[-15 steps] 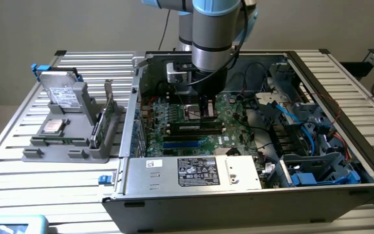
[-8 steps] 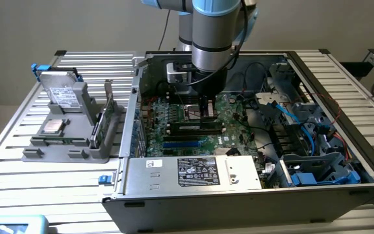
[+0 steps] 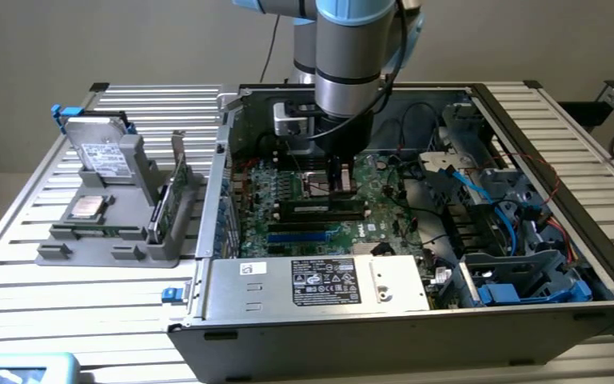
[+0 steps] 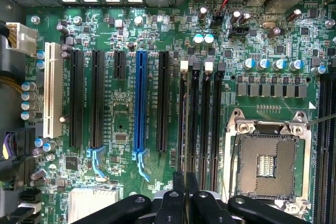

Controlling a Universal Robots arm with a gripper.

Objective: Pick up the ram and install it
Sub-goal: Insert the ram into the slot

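ram (image 3: 323,210) on edge at the memory slots (image 4: 202,124), gripper (image 3: 336,186) pinching its top edge inside the open case (image 3: 414,336).
Fingers (image 4: 178,195) narrow, nearly together, clamped on the ram's thin upper edge near mid-length; arm comes straight down into the case. Ram runs in line with the slots, which sit between the long black expansion slots (image 4: 163,100) and the bare CPU socket (image 4: 268,163) on the motherboard (image 4: 115,114). Cannot tell if it is fully seated or just resting in a slot. White latches (image 4: 184,66) show at the slot ends. On the exterior view's left, right beside the case, a grey holder (image 3: 73,248) carries a hard drive (image 3: 105,152) and a green bracket card (image 3: 170,192).
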